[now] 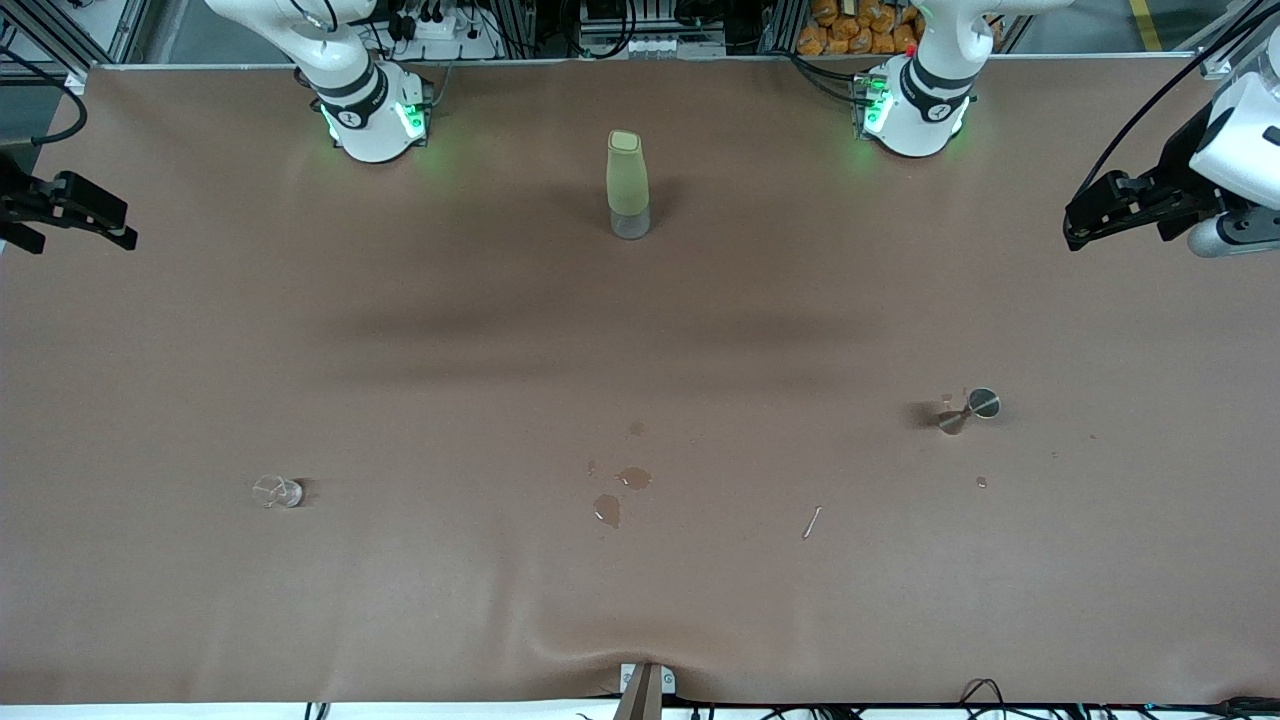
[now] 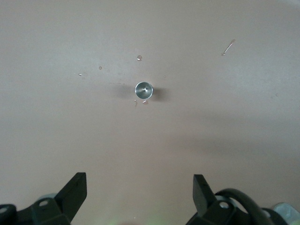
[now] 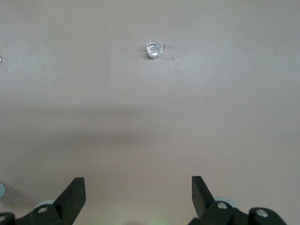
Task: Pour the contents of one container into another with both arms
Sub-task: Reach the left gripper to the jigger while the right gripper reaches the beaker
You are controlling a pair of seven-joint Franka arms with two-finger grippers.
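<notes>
A small clear glass (image 1: 278, 491) (image 3: 153, 48) stands on the brown table toward the right arm's end, near the front camera. A double-ended metal jigger (image 1: 968, 410) (image 2: 144, 89) stands toward the left arm's end. A tall bottle with a pale green sleeve and cap (image 1: 628, 185) stands upright between the two arm bases. My right gripper (image 1: 110, 228) (image 3: 138, 190) hangs open and empty high over its end of the table. My left gripper (image 1: 1085, 225) (image 2: 139, 187) hangs open and empty high over the other end.
Small puddles of liquid (image 1: 620, 490) lie mid-table, nearer to the front camera than the bottle. A thin short streak of liquid lies between the puddles and the jigger. A few drops (image 1: 981, 482) dot the mat around the jigger.
</notes>
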